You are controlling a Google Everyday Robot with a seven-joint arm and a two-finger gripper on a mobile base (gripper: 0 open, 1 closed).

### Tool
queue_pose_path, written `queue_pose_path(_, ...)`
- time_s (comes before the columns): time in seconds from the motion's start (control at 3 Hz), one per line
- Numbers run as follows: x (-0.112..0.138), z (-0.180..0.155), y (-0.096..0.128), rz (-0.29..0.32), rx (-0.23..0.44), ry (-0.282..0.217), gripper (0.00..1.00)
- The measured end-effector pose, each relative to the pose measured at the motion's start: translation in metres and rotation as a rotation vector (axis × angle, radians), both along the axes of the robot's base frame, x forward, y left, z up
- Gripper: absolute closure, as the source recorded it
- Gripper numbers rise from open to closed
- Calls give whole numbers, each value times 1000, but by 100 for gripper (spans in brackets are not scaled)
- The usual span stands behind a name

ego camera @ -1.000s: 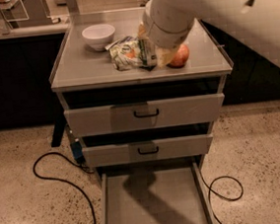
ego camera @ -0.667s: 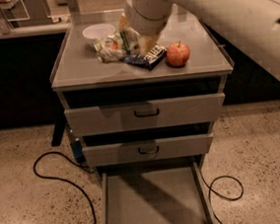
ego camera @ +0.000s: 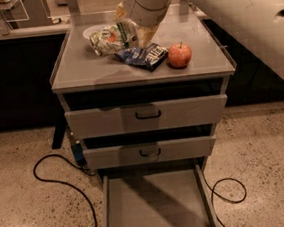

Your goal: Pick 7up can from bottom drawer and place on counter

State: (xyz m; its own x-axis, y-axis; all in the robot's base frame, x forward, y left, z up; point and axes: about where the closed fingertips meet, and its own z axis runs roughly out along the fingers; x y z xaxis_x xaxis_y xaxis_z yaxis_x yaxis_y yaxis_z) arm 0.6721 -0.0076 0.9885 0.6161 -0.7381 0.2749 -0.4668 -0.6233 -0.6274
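Note:
The bottom drawer (ego camera: 156,204) is pulled open at the foot of the cabinet, and its grey floor shows nothing on it. My gripper (ego camera: 130,32) hangs low over the back middle of the counter (ego camera: 77,71), on the big white arm that comes in from the upper right. A narrow green-and-white upright shape shows between its fingers, mostly hidden by the gripper. It is part of a crumpled green-and-white bag (ego camera: 105,40) that the gripper holds.
A blue chip bag (ego camera: 144,55) and a red apple (ego camera: 179,55) lie on the counter's front right. A white bowl (ego camera: 93,31) stands at the back left. The two upper drawers (ego camera: 147,116) are shut. Black cables (ego camera: 63,181) trail on the floor on both sides.
The gripper has moved left and towards the back of the counter, uncovering the blue chip bag and the apple. The drawers have not moved.

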Motion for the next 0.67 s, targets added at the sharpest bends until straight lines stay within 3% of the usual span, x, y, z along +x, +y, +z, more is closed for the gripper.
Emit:
queue_pose_path(0.33, 20, -13, 0, 22, 6, 19, 100)
queue_pose_path(0.67, 57, -36, 17, 92, 41, 36, 100)
